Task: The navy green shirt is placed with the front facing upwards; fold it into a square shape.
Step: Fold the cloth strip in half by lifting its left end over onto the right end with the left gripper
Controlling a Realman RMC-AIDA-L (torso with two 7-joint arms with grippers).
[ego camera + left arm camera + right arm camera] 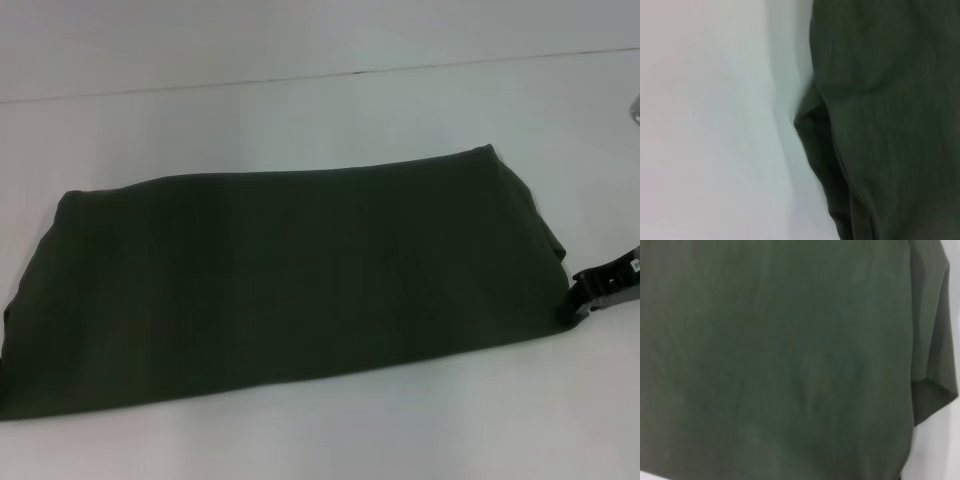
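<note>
The shirt [290,275] lies folded into a long band on the table [300,100], print hidden. The right gripper [600,290] touches its right edge; whether its fingers are apart I cannot tell. The left gripper is unseen.

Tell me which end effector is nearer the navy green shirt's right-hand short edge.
Right. The right end effector sits at the right-hand short edge of the navy green shirt. The left end effector is out of the head view, so its spot is unclear.

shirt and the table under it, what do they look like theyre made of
The navy green shirt looks like soft matte woven or knit cloth, likely cotton: it drapes in shallow wrinkles, shows a fine ribbed texture in the wrist views, and has no shine. The table seems a smooth, hard white surface, perhaps laminate or painted board, with a faint sheen; the exact material cannot be told.
</note>
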